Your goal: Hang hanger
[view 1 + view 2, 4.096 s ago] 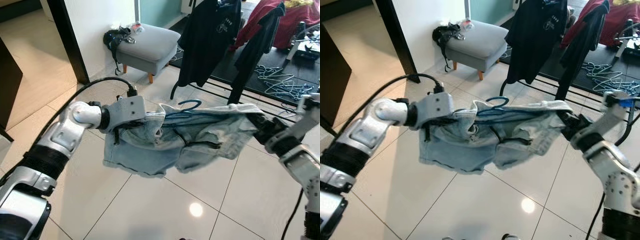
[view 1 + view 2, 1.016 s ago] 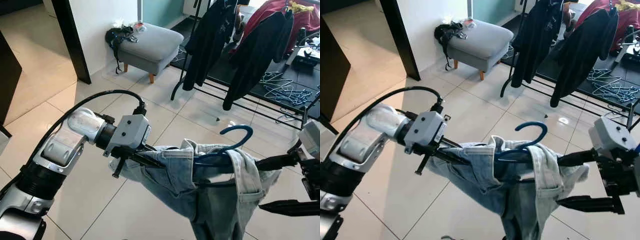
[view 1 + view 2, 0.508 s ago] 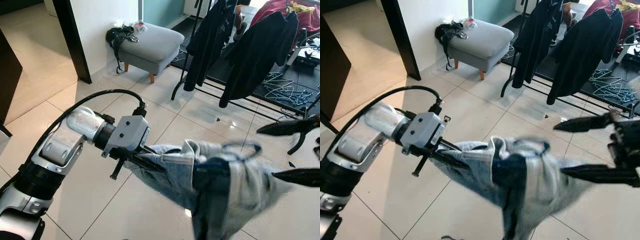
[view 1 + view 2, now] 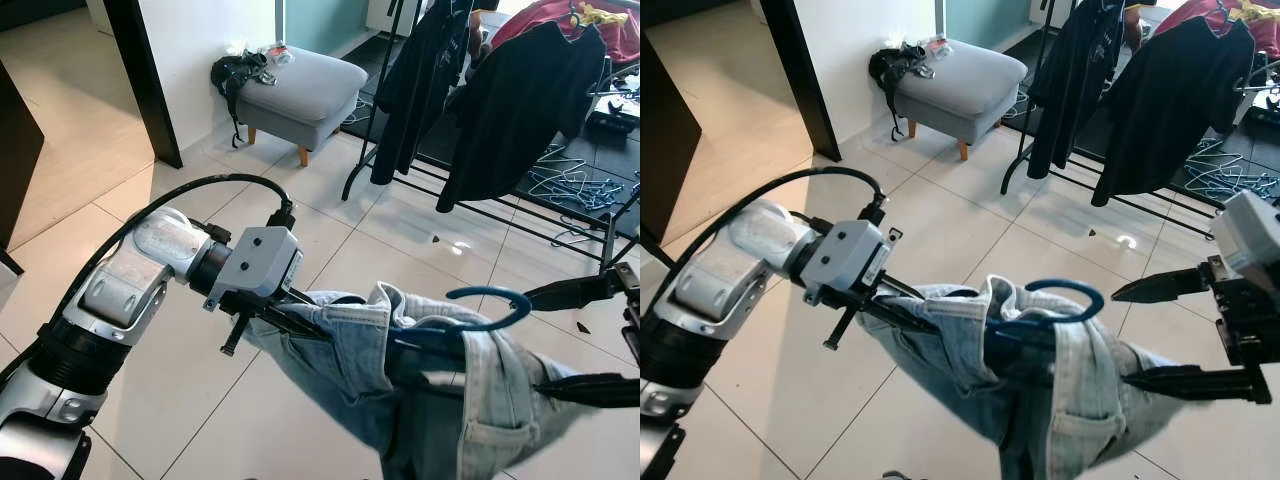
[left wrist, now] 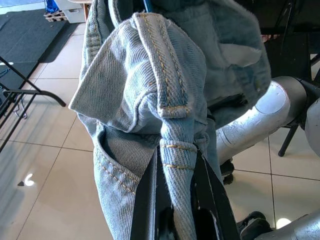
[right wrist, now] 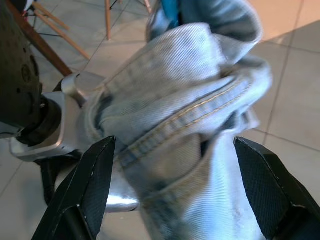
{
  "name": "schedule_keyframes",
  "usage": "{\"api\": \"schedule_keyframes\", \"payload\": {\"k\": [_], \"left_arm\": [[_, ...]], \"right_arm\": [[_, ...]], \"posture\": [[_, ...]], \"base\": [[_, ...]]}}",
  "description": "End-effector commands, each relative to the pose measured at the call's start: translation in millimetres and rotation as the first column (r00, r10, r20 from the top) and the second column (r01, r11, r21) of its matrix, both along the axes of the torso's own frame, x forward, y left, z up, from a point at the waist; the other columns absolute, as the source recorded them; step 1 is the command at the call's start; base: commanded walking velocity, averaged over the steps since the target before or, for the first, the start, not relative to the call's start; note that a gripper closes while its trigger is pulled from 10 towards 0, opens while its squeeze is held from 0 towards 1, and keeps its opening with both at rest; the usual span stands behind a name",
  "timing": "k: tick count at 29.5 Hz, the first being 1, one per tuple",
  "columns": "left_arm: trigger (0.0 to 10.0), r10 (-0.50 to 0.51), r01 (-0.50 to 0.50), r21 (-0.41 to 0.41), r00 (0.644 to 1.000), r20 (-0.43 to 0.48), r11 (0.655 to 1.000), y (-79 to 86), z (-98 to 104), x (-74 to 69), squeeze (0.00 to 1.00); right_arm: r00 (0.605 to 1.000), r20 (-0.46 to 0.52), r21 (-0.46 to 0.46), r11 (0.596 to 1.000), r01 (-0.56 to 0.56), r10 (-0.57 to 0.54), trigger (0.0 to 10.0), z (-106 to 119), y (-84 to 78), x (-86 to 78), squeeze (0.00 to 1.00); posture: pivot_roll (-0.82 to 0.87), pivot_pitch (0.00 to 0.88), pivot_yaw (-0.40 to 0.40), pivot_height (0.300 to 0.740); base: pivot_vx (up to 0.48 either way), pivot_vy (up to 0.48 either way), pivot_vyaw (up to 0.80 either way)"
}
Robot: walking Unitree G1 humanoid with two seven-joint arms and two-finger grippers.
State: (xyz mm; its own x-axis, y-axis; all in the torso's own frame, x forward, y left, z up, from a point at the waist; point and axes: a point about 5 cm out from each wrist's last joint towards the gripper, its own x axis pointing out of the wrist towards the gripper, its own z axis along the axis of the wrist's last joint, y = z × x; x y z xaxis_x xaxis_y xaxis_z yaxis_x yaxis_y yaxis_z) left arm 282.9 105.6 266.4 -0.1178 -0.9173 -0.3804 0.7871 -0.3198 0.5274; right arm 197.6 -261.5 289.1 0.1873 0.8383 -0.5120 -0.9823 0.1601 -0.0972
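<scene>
Left arm reaches forward and across, elbow bent, left gripper [image 4: 300, 318] clamped onto waistband of jeans [image 4: 420, 390]. Jeans draped on blue hanger [image 4: 1065, 300], held mid-air above tiled floor [image 4: 300, 230], hook upright. Right gripper [image 4: 1160, 335] level, pointing toward jeans, fingers [image 6: 95, 185] spread wide, straddling denim without gripping. Clothes rack [image 4: 420, 170] with dark shirts [image 4: 520, 100] well beyond, grey stool [image 4: 300, 85] further left.

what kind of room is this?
Most likely a living space at home, used for laundry: a tiled floor, a grey footstool, a clothes rack with dark garments and loose hangers beneath. The left tool holds denim shorts on a blue hanger.
</scene>
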Motion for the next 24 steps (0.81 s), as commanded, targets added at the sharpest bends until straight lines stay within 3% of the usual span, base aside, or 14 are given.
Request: {"api": "schedule_keyframes", "payload": {"k": [1,5,6,7,8,24], "left_arm": [[10.0,-0.017,0.018,-0.039,1.0,0.02,0.999,0.8,9.5,-2.7,0.0],[10.0,-0.02,0.021,-0.056,1.0,0.022,0.998,-1.3,12.6,-3.5,0.0],[10.0,-0.021,0.023,-0.067,0.999,0.024,0.998,-2.1,14.7,-3.8,0.0],[10.0,-0.021,0.023,-0.067,0.999,0.024,0.998,-2.1,14.7,-3.8,0.0],[10.0,-0.025,0.027,-0.077,0.999,0.028,0.997,-2.9,17.8,-4.3,0.0],[10.0,-0.036,0.037,-0.118,0.999,0.015,0.992,-4.6,23.1,-6.4,0.0]], "right_arm": [[1.0,-0.009,-0.021,1.0,-0.013,0.012,10.0,-4.0,3.4,-0.8,0.0],[1.0,-0.022,-0.092,0.996,-0.003,0.001,10.0,-19.4,5.5,1.9,0.0],[1.0,-0.006,-0.125,0.992,0.011,-0.012,4.7,-24.7,4.9,4.4,0.0],[1.0,-0.006,-0.125,0.992,0.011,-0.012,4.7,-24.7,4.9,4.4,0.0],[1.0,0.018,-0.151,0.988,0.022,-0.02,0.0,-28.6,4.6,7.4,0.0],[0.994,0.099,-0.147,0.987,0.056,-0.042,0.0,-27.6,7.7,14.0,0.0]], "posture": [[-0.05,0.172,-0.015,0.74],[-0.05,0.17,-0.016,0.74],[-0.05,0.17,-0.016,0.74],[-0.05,0.17,-0.016,0.74],[-0.05,0.17,-0.016,0.74],[-0.05,0.171,-0.017,0.74]], "base": [[0.0,0.0,0.0],[0.0,0.0,0.0],[0.0,0.0,0.0],[0.0,0.0,0.0],[0.0,0.0,0.0],[0.0,0.0,0.0]]}}
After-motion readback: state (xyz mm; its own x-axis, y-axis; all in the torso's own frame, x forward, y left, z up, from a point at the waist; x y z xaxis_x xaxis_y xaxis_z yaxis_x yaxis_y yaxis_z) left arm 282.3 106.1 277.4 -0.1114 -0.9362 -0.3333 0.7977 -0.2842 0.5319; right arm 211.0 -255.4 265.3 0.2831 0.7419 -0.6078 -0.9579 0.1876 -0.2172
